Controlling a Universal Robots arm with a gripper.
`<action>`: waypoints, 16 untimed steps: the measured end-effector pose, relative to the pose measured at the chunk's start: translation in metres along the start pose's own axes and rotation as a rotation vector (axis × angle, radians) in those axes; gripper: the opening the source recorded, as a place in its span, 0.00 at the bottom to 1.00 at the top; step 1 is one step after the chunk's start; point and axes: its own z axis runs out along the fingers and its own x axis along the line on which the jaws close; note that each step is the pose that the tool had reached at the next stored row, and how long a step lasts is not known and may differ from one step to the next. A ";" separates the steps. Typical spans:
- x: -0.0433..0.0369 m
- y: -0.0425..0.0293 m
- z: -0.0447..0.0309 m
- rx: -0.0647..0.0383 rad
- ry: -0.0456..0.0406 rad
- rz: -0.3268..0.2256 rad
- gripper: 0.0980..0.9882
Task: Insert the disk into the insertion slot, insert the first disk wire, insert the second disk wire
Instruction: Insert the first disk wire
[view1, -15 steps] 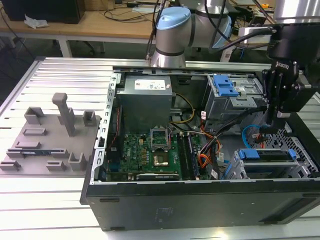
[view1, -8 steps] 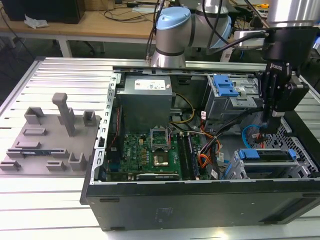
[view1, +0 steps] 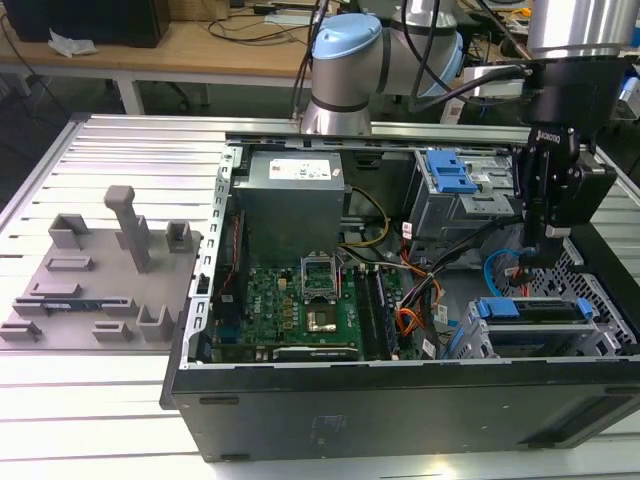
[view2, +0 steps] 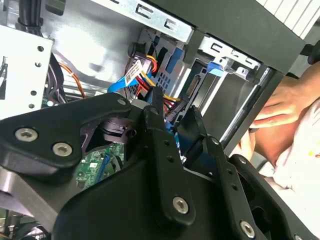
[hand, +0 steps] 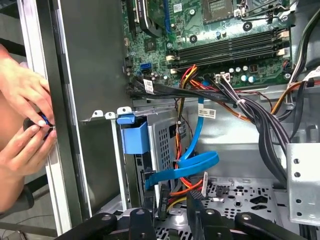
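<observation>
The disk (view1: 530, 309), framed by its blue carrier, sits inside the insertion slot (view1: 560, 340), a perforated silver cage at the case's front corner on the exterior view's right. In the first wrist view the carrier's blue tab (hand: 135, 136) sticks out beside the cage's perforated wall (hand: 167, 137). A flat blue disk wire (hand: 197, 162) loops beside the cage, and its dark end lies close to my gripper (hand: 170, 222). Orange, yellow and black wires (hand: 180, 192) run down beside it. My gripper (view1: 537, 258) hangs just above the cage; the second wrist view shows my gripper (view2: 175, 127) close to blue and black parts.
A darker cage with a blue latch (view1: 450, 172) stands behind my gripper. The motherboard (view1: 300, 300) and power supply (view1: 290, 195) occupy the case's left half. A person's hands (hand: 25, 125) work just outside the case wall (hand: 80, 100). A grey fixture plate (view1: 90, 280) lies on the exterior view's left.
</observation>
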 end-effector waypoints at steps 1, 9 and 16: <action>-0.0004 0.0001 0.0008 0.000 0.0004 0.000 0.33; -0.0030 -0.0008 0.0055 0.005 0.0065 -0.007 0.33; -0.0056 0.0002 0.0053 0.007 0.0241 -0.009 0.33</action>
